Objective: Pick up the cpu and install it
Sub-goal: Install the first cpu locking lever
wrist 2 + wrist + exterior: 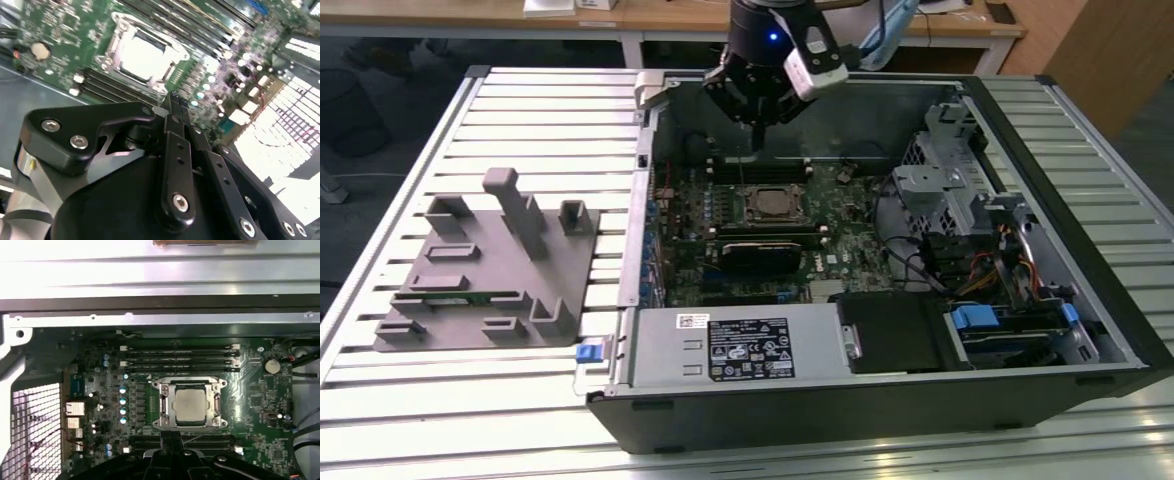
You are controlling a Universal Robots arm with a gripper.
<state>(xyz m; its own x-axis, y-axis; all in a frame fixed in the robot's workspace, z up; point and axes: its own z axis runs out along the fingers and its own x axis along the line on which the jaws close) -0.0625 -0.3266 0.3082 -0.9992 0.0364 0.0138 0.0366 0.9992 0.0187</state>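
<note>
Inside its motherboard socket, cpu (pixel 189 405) sits below tool (pixel 755 148).

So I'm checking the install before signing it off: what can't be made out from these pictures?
- Gripper fingers: in both wrist views they look closed together, holding nothing.
- Cpu seating: it lies within the socket frame, but pin contact underneath is hidden by the chip itself.
- Frame latch: too small in the exterior view, washed out by glare in the second wrist view.
- Tray: a green circuit board lies in one pocket, but whether anything small lies in the others is too small to tell.
</note>
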